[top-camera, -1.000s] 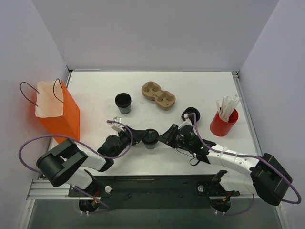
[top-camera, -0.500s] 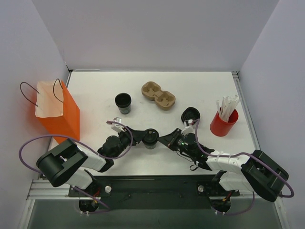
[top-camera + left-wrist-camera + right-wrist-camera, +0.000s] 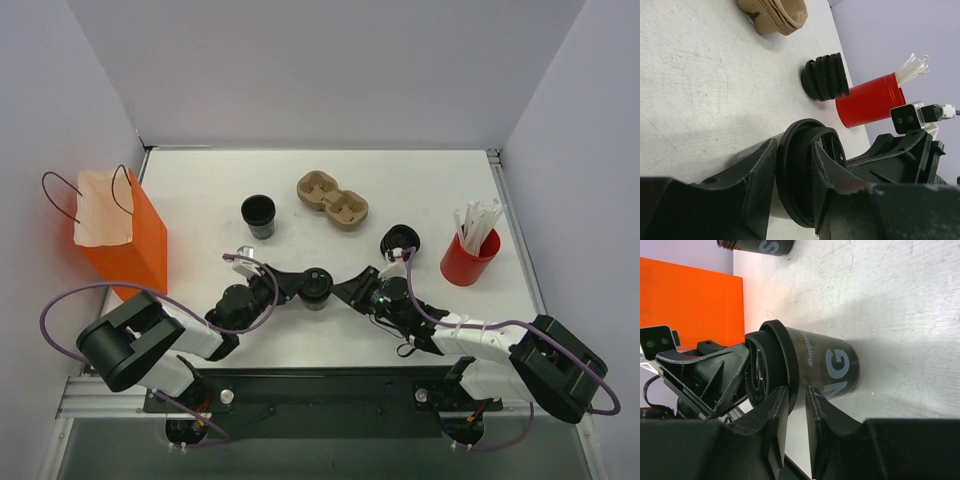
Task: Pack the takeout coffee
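The takeout coffee (image 3: 317, 288), a small black cup with a black lid, stands at the table's near middle between both grippers. My left gripper (image 3: 300, 285) reaches it from the left. In the left wrist view my left gripper (image 3: 794, 152) is shut on the lid's rim (image 3: 790, 180), one finger on the lid's top and one under the rim. My right gripper (image 3: 346, 290) reaches it from the right. In the right wrist view my right gripper (image 3: 796, 392) has narrow jaws straddling the lid's rim, with the printed cup wall (image 3: 832, 365) beside them.
The orange bag (image 3: 120, 235) stands open at the left edge. A lidless black cup (image 3: 258, 215) and a brown cup carrier (image 3: 332, 198) are further back. A stack of black lids (image 3: 398, 240) and a red cup of stirrers (image 3: 468, 262) are to the right.
My right arm's forearm has shifted a little while its gripper stayed at the cup. The left arm and the cup have not moved.
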Robot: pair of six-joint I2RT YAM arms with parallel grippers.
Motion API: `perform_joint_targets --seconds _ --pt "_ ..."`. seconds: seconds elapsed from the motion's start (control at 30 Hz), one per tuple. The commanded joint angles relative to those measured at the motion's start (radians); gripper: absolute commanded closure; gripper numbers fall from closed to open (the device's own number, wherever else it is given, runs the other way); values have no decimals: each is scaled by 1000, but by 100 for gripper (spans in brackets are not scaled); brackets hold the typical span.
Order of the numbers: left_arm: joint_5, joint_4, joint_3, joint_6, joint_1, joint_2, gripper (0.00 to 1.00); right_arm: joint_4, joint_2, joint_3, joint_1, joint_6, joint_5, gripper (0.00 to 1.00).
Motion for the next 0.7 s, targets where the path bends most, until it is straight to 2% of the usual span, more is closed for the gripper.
perform_joint_targets --seconds 0.0,0.27,0.37,0.53,0.67 --pt "51 -513 -90 85 -26 90 62 -382 -11 -21 -2 -142 -2 78" --pt "57 -514 -77 79 -35 101 63 -391 76 73 -27 -171 -49 78" --pt "54 -516 -76 79 -36 107 63 -424 145 64 -12 -144 -7 80" --pt "42 -516 -89 68 -40 121 63 -357 255 -31 24 -84 23 82" --pt "40 -529 -84 71 -40 112 63 -440 266 7 45 -107 78 82"
